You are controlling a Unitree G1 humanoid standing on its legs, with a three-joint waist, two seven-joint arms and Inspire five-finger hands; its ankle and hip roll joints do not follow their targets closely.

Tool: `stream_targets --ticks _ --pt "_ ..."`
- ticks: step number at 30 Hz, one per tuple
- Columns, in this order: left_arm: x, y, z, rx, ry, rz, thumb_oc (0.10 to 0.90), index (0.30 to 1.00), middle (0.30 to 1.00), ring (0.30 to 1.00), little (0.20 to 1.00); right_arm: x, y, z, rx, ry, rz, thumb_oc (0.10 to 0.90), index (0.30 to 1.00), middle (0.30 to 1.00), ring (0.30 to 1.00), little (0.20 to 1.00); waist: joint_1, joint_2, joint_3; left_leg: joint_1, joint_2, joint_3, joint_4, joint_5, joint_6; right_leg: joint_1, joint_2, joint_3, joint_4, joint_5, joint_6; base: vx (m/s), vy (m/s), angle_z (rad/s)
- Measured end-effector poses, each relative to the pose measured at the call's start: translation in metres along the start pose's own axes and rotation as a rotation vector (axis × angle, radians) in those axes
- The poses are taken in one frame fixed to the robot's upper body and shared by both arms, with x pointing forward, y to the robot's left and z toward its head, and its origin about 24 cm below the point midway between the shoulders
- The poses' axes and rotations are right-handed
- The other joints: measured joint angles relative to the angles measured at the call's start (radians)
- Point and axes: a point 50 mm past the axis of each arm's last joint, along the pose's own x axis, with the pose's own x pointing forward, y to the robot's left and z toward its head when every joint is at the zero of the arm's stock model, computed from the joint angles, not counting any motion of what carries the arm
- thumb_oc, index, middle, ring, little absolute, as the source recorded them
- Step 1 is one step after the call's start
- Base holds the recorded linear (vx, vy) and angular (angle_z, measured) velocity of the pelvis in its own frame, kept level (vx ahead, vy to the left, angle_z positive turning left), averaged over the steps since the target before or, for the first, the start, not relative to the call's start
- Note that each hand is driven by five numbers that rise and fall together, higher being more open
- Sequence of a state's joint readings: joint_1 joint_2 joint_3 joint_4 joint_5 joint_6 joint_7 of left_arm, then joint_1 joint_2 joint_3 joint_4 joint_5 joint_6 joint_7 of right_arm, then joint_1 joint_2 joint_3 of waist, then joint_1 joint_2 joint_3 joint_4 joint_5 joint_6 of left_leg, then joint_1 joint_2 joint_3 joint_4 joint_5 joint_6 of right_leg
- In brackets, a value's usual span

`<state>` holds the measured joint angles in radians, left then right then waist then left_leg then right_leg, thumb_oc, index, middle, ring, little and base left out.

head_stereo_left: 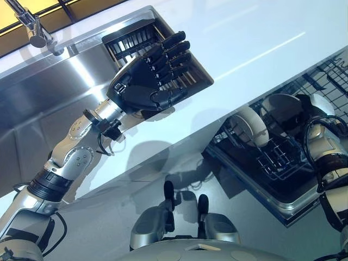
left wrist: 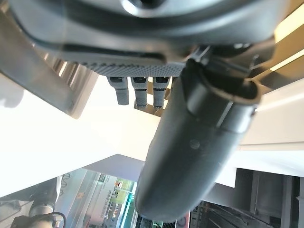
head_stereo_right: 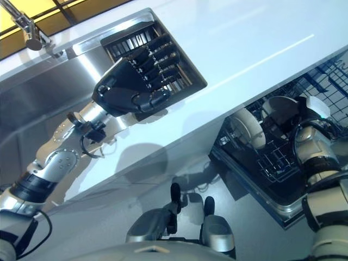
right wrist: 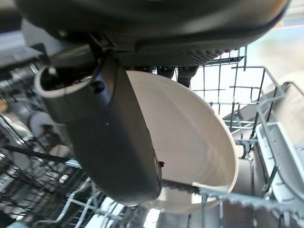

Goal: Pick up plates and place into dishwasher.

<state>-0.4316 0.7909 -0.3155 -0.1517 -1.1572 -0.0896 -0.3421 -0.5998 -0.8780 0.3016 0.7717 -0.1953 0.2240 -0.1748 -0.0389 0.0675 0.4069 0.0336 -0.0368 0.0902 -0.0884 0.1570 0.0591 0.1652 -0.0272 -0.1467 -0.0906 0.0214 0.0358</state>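
My right hand (right wrist: 109,142) is down in the dishwasher's lower rack (head_stereo_left: 277,157), open around a white plate (right wrist: 190,142). The thumb lies across the plate's face and the fingers are behind it. That plate (head_stereo_left: 283,107) stands nearly upright among the rack's wires. A second white plate (head_stereo_left: 247,128) stands in the rack to its left. My left hand (head_stereo_left: 149,76) hovers over the ribbed drying rack (head_stereo_left: 128,41) by the sink. Its fingers (left wrist: 137,90) are straight and hold nothing.
A steel sink (head_stereo_left: 49,92) with a faucet (head_stereo_left: 32,27) lies at the far left. The white counter (head_stereo_left: 244,49) runs between the sink and the open dishwasher. The dishwasher's pulled-out rack reaches out below the counter's edge on the right.
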Motion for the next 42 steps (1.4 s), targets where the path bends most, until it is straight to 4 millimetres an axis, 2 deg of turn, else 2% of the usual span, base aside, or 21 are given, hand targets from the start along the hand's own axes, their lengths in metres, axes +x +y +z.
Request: stream_targets --ticks 2,6,8,9,13,18,24,25,34,37,42 --pt "0.0 0.001 0.003 0.006 -0.01 0.005 0.8 0.9 0.9 0.9 0.9 -0.001 -0.005 0.0 0.006 -0.011 -0.024 0.8 0.9 0.9 0.9 0.9 -0.012 -0.008 0.004 0.001 -0.001 0.003 0.0 -0.001 0.001 -0.001 -0.001 0.003 0.0 0.001 0.0 0.02 0.05 -0.07" --pt "-0.001 0.002 0.004 0.007 -0.014 0.008 0.8 0.9 0.9 0.9 0.9 -0.003 -0.034 -0.01 0.022 -0.005 -0.125 0.8 0.9 0.9 0.9 0.9 -0.022 -0.017 0.008 0.01 -0.003 0.024 0.0 -0.006 0.007 0.0 -0.005 0.025 0.002 0.001 0.0 0.04 0.024 -0.14" --pt "-0.001 0.002 0.004 0.008 -0.016 0.011 0.8 0.9 0.9 0.9 0.9 -0.003 -0.042 -0.011 0.019 -0.008 -0.159 0.8 0.9 0.9 0.9 0.9 -0.026 -0.018 0.008 0.013 -0.003 0.029 0.0 -0.007 0.009 0.001 -0.006 0.028 0.002 0.001 0.0 0.03 0.011 -0.13" --pt "-0.001 0.003 0.005 0.01 -0.019 0.013 0.8 0.9 0.9 0.9 0.9 -0.003 -0.055 -0.01 0.035 -0.015 -0.211 0.8 0.9 0.9 0.9 0.9 -0.041 -0.022 0.008 0.021 -0.003 0.031 0.0 -0.009 0.012 0.008 -0.006 0.029 0.001 0.001 0.0 0.05 0.012 -0.09" --pt "-0.002 0.004 0.008 0.014 -0.037 0.019 0.8 0.9 0.9 0.9 0.9 -0.008 -0.074 -0.008 0.038 -0.048 -0.284 0.8 0.9 0.9 0.9 0.9 -0.054 -0.035 0.005 0.036 0.003 0.044 0.0 -0.016 0.008 0.016 -0.002 0.043 0.001 0.001 0.0 0.03 0.014 -0.12" --pt "-0.004 0.004 0.006 0.004 -0.039 0.015 0.8 0.9 0.9 0.9 0.9 -0.011 -0.081 -0.006 0.037 -0.061 -0.314 0.8 0.9 0.9 0.9 0.9 -0.073 -0.039 0.003 0.04 0.003 0.052 0.0 -0.023 0.001 0.017 -0.003 0.054 0.001 0.001 0.0 0.02 0.006 -0.07" --pt "-0.007 0.005 0.007 0.002 -0.046 0.026 0.8 0.9 0.9 0.9 0.9 -0.013 -0.075 -0.019 0.021 -0.025 -0.284 0.8 0.9 0.9 0.9 0.9 -0.075 -0.04 0.002 0.042 0.003 0.055 0.0 -0.024 0.001 0.016 -0.003 0.058 0.001 0.001 0.0 0.01 0.0 -0.01" --pt "-0.008 0.006 0.007 0.002 -0.048 0.031 0.8 0.9 0.9 0.9 0.9 -0.013 -0.074 -0.019 0.018 -0.024 -0.273 0.1 0.3 0.3 0.3 0.2 -0.075 -0.04 0.002 0.042 0.003 0.055 0.0 -0.024 0.001 0.016 -0.003 0.058 0.001 0.001 0.0 0.0 0.0 0.0" --pt "-0.01 0.006 0.006 -0.006 -0.055 0.028 0.8 0.9 0.9 0.9 0.9 -0.017 -0.034 -0.026 -0.075 -0.035 0.069 0.1 0.3 0.3 0.3 0.2 -0.066 -0.044 0.0 0.042 0.003 0.055 0.0 -0.023 0.004 0.016 -0.003 0.056 0.001 0.001 0.0 0.0 -0.007 0.0" --pt "-0.01 0.005 0.005 -0.014 -0.06 0.025 0.8 0.9 0.9 0.9 0.9 -0.019 0.002 -0.02 -0.102 -0.046 0.175 0.1 0.3 0.3 0.3 0.2 -0.063 -0.058 -0.013 0.043 0.006 0.055 0.0 -0.022 0.005 0.016 -0.001 0.055 0.001 0.001 0.0 0.0 0.0 0.0" --pt "-0.01 0.005 0.004 -0.011 -0.059 0.025 0.8 0.9 0.9 0.9 0.9 -0.023 0.034 -0.025 -0.089 -0.006 0.268 0.1 0.3 0.3 0.3 0.2 -0.046 -0.059 -0.017 0.042 0.005 0.055 0.0 -0.024 0.002 0.017 -0.003 0.053 0.001 0.001 0.0 0.0 -0.004 0.01"
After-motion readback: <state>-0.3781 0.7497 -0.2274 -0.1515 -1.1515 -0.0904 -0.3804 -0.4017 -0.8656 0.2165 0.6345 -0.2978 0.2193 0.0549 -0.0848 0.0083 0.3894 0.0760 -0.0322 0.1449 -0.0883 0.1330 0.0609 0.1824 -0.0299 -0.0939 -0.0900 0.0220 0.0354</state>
